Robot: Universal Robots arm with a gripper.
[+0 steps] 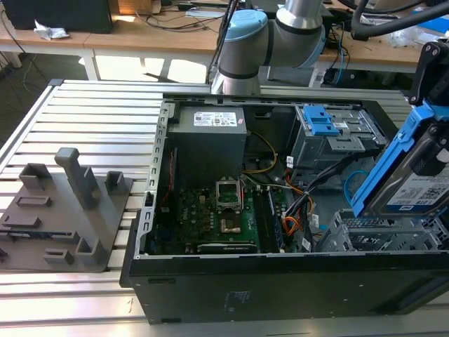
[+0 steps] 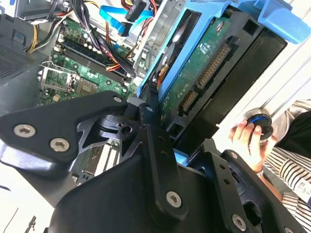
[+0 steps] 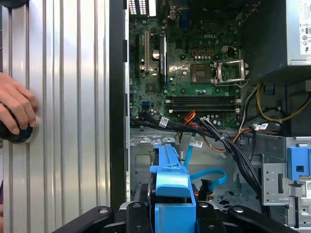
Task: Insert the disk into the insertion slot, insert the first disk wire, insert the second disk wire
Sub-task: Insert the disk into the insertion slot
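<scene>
Exterior view had my gripper (image 1: 428,144) at its right edge, clenched on the hard drive (image 1: 412,191) by its bright blue caddy (image 1: 384,165). I held the drive tilted, label side toward that camera, its low end over the perforated grey drive cage (image 1: 372,237) at the exterior view's right end of the open computer case (image 1: 280,291). The drive was not seated in the cage, and I could not tell whether its lower corner touched the cage's rim. Beyond the cage stood the grey bay with blue latches (image 1: 321,125), and toward the exterior view's left lay the motherboard (image 1: 210,210) with the power supply (image 1: 209,135) behind it. The case rested on a ribbed aluminium table (image 1: 91,119), where a grey plastic fixture (image 1: 66,210) sat close beside it on the exterior view's left. In the second wrist view my black finger linkages (image 2: 160,155) ran alongside the drive's underside, its green circuit board (image 2: 206,58) bare. In the first wrist view a blue flat cable (image 3: 210,175) looped on the case floor just beyond the caddy's end, with a bundle of black wires (image 3: 233,145) crossing nearby, and a person's hand (image 3: 14,109) rested on a dark round knob (image 3: 19,135) on the table beside the case
</scene>
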